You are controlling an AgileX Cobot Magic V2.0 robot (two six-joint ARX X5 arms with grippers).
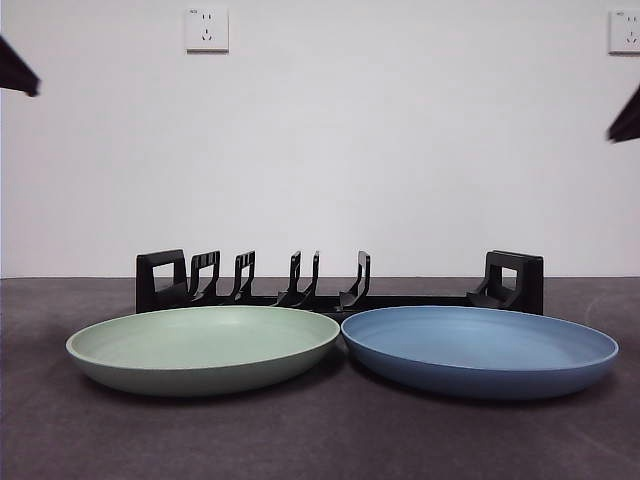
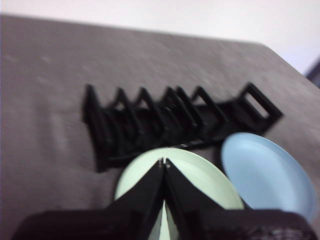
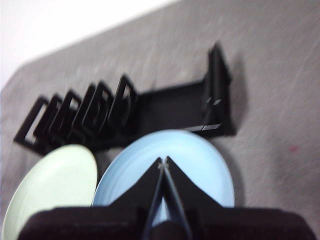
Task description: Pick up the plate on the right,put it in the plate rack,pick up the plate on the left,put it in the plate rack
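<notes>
Plates side by side on dark grey table: green plate left, blue plate right, rims nearly touching, plate rack just behind. White wall w/ two sockets. Left gripper & right gripper raised, fingers together.

My two grippers are plain black: the left gripper shows matte black jaws against pale green, and the right gripper shows the same black against light blue. The plate rack is solid black plastic, without any pattern. The left plate is a soft, pale sage green, plain all over, its outer wall a shade greyer than its inside. The right plate is a muted sky blue, also unpatterned, darker blue on its underside. The table is dark grey-brown with a faint mottled grain. The wall is plain off-white, with white sockets.
</notes>
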